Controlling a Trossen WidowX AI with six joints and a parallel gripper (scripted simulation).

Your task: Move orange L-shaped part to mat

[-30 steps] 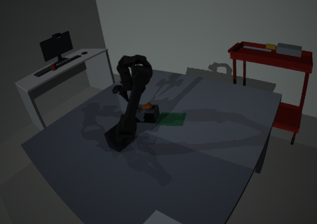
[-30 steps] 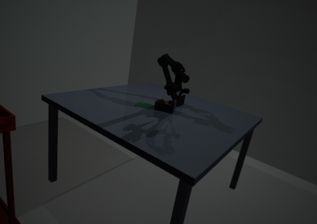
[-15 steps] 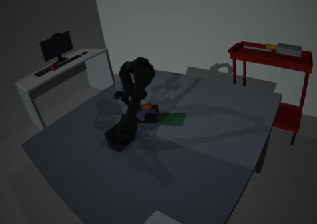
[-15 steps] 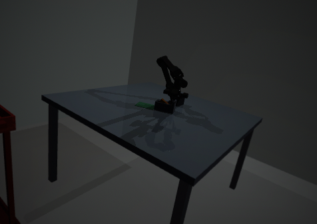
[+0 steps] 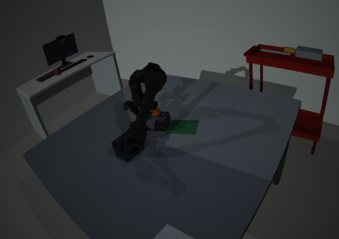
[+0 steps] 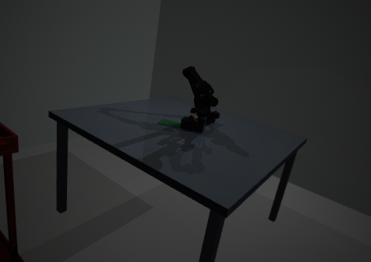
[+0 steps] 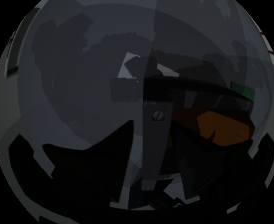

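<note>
The orange part [image 5: 155,112] [image 6: 192,118] [image 7: 223,128] is tilted in the grey tray [image 5: 163,122] [image 6: 191,126], with one end standing above the rim. Its lower end is hidden by the arm and fingers. My gripper [image 7: 152,124] is partly open, low at the tray. In the wrist view the right finger overlaps the orange part's near side, and no orange shows between the fingertips; contact cannot be told. In the top view the arm hides the fingertips. The green mat [image 5: 185,127] [image 6: 167,122] [image 7: 243,92] lies beside the tray.
The arm's dark base [image 5: 124,151] stands close to the tray on the table [image 5: 221,144] [image 6: 128,135]. A red cart [image 5: 292,60] and a desk [image 5: 32,85] with a monitor [image 5: 60,48] stand beyond the table.
</note>
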